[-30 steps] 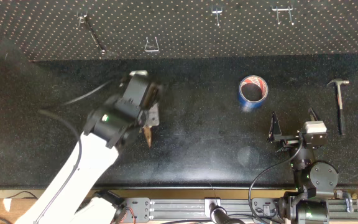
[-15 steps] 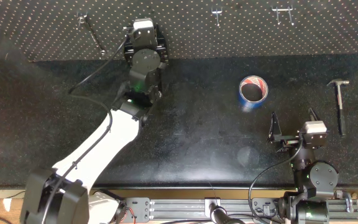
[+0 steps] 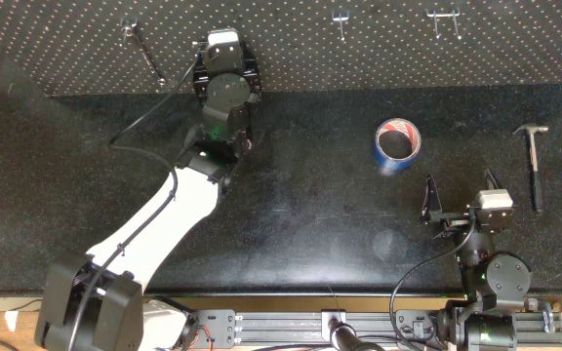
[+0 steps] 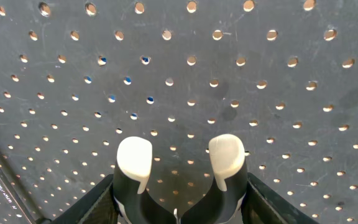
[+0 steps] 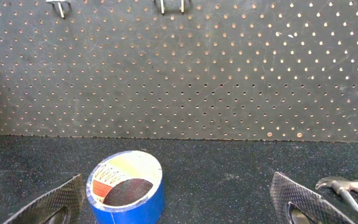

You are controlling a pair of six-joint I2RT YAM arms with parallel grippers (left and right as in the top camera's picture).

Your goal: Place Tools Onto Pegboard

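My left gripper (image 3: 224, 60) is up against the black pegboard (image 3: 379, 44), over the spot between the hanging wrench (image 3: 145, 52) and the empty hooks (image 3: 340, 19). In the left wrist view its dark fingers (image 4: 134, 159) are closed on a tool with white-tipped black handles, with the board's holes close in front. A blue tape roll (image 3: 396, 144) stands on the black table, and a hammer (image 3: 532, 161) lies at the far right. My right gripper (image 3: 457, 200) rests open near the front, in front of the tape roll (image 5: 126, 186) and beside the hammer (image 5: 344, 186).
Two more empty hooks (image 3: 444, 19) hang at the pegboard's upper right and appear again as hooks (image 5: 171, 6) in the right wrist view. The black table (image 3: 310, 214) stretches between the arms. The left arm's white link runs diagonally across the table's left half.
The left arm swung from mid-table up to the pegboard, then held there. The grey-brown tool seen by its gripper a second ago is no longer visible in the top view. The right arm kept still.
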